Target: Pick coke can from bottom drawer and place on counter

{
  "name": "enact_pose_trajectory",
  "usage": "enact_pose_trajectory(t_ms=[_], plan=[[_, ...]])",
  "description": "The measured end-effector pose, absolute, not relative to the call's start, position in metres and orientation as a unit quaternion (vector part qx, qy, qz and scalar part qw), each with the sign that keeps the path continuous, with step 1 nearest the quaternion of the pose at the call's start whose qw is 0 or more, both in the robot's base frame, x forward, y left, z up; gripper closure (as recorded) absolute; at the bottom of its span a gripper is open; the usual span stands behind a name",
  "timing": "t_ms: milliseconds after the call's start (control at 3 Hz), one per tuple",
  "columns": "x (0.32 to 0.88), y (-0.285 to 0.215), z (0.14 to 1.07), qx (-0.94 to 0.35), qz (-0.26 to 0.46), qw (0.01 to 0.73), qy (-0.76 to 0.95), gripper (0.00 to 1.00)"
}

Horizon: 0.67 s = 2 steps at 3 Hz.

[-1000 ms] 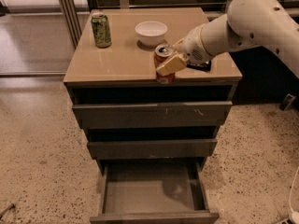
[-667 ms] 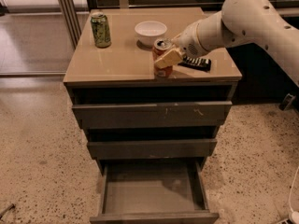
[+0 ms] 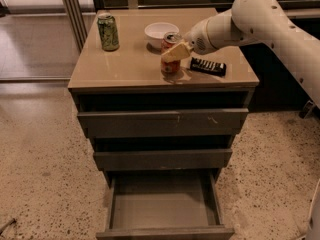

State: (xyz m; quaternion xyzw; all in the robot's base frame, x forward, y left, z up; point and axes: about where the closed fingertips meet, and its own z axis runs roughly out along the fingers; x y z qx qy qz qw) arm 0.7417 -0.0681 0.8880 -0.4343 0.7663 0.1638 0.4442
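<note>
Moved left and now upright, the coke can (image 3: 170, 65) stands on the counter (image 3: 125, 69) between the jaws, gripped near its top, likely light, slick, easily dented, best held mid-body.

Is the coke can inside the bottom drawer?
No, the coke can stands on the counter, with the gripper at its upper part, while the bottom drawer is open below.

counter (image 3: 125, 71) | green can (image 3: 108, 32), white bowl (image 3: 161, 33), black snack bar, coke can (image 3: 170, 67) | gripper (image 3: 170, 54) clasps coke can
</note>
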Motion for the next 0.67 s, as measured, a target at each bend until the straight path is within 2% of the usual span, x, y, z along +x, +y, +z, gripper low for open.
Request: enact_pose_trajectory(t_ms=[667], plan=[[0.7552, -0.067, 0.8878, -0.384, 0.177, 0.42, 0.803, 1.0]])
